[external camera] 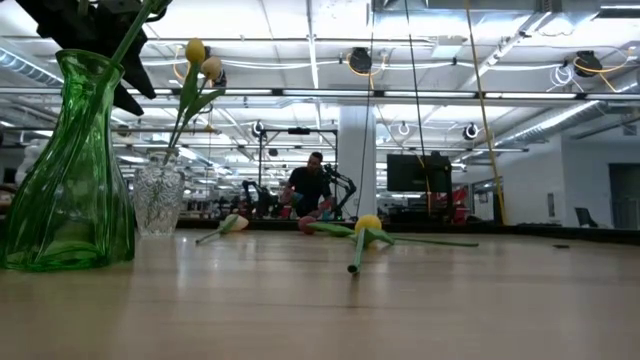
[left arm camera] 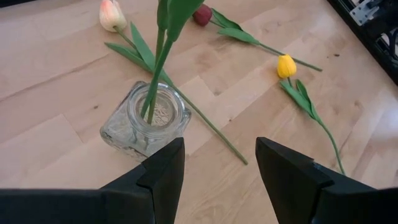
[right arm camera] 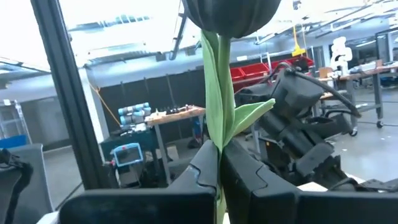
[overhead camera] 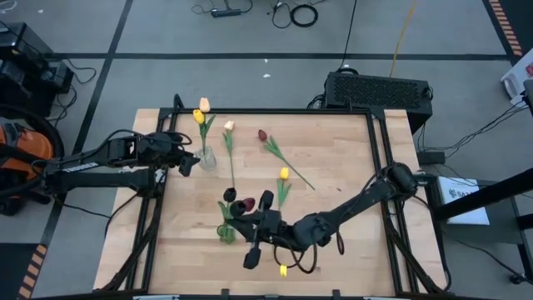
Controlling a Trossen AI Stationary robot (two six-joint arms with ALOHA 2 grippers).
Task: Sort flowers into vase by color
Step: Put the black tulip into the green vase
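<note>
My right gripper [overhead camera: 243, 220] is over the green vase [overhead camera: 226, 232] near the front edge, shut on a black tulip [right arm camera: 231, 14]. The green vase also shows in the low view [external camera: 65, 170]. My left gripper [left arm camera: 217, 168] is open and empty just beside the clear glass vase [left arm camera: 146, 121], which holds a yellow tulip [overhead camera: 199, 117] and a cream tulip [overhead camera: 204, 104] by their stems. On the table lie a cream tulip [overhead camera: 228, 126], a dark red tulip [overhead camera: 262, 134] and a yellow tulip [overhead camera: 284, 173]. A yellow part of my right arm shows near the front edge. My right gripper pinches the black tulip's green stem [right arm camera: 217, 146] between its two fingers, below a leaf and well below the head. The fingers come level from the table's right and lie across the stem. The tulip stands upright, and its lower stem [external camera: 128, 42] slants down toward the green vase's mouth.
A second dark head [overhead camera: 229, 194] shows beside the green vase; I cannot tell what it rests on. The loose flowers lie across the table's middle. A person [external camera: 312, 185] is far behind the table. The table's right half [overhead camera: 350, 167] is bare wood.
</note>
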